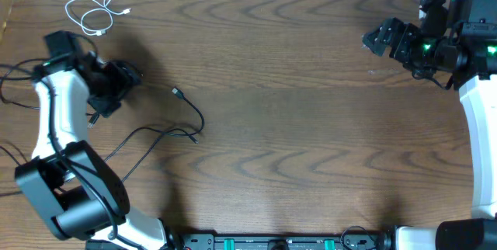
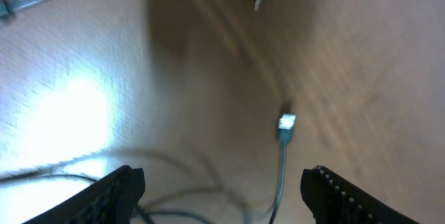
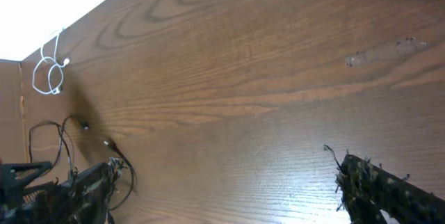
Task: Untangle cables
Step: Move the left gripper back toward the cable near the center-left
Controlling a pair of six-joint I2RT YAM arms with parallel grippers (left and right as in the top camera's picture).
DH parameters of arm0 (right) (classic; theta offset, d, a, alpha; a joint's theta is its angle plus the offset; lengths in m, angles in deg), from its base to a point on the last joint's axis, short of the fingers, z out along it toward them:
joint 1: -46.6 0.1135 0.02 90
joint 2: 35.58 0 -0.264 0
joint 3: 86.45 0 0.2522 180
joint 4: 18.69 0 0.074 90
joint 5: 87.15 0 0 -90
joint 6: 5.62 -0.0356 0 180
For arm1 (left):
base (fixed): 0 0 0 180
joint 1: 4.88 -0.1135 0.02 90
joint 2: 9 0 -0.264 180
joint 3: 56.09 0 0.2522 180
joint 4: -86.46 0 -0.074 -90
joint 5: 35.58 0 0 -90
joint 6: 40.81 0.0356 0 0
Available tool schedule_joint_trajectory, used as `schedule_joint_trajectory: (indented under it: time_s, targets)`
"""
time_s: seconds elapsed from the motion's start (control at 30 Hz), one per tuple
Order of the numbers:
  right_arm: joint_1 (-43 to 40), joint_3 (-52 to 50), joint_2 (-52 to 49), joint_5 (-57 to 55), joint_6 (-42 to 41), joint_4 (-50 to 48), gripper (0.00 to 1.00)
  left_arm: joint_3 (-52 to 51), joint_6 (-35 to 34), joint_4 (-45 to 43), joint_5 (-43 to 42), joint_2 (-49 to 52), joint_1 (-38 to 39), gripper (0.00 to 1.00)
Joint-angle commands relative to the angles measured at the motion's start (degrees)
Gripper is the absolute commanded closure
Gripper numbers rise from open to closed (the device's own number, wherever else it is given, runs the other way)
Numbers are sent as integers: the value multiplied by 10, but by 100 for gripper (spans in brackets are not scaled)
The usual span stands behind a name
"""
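A short white cable [image 1: 97, 13] lies looped at the far left corner of the table; it also shows in the right wrist view [image 3: 49, 71]. Thin black cables [image 1: 167, 130] sprawl at the left, one plug end [image 1: 175, 92] lying apart. My left gripper [image 1: 124, 81] hovers beside them, open. The blurred left wrist view shows its fingers [image 2: 115, 193] wide apart over a black cable with a pale plug [image 2: 286, 123], not gripping it. My right gripper [image 1: 377, 39] is far right, open and empty [image 3: 226, 182]. The black cables [image 3: 69, 137] are distant there.
The brown wooden table [image 1: 295, 118] stretches between the two arms. Thicker black leads [image 1: 15, 87] hang off the left arm's base at the left edge. A black rail [image 1: 279, 242] runs along the front edge.
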Motion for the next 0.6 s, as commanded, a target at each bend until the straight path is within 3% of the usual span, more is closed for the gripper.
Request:
schedule_joint_trajectory:
  time_s: [0.0,0.1,0.2,0.3,0.4,0.57]
  targets:
    - [5,-2,-1,0,7,5,1,-4,-73,31,103,7,23,20]
    - [5,-2,-1,0,7,7,1,-4,-129,63,149,8,33,5]
    - [5,-2,-1,0,7,8,1,-4,-161,81,113,8,39,4]
    - [5,-2,-1,0,7,8,1,-6,-149,95,53,8,45,3]
    - [5,-2,-1,0,7,5,1,-19,-161,95,56,8,54,4]
    - [5,-2,-1,0,7,9,1,-84,-242,74,60,9,67,4]
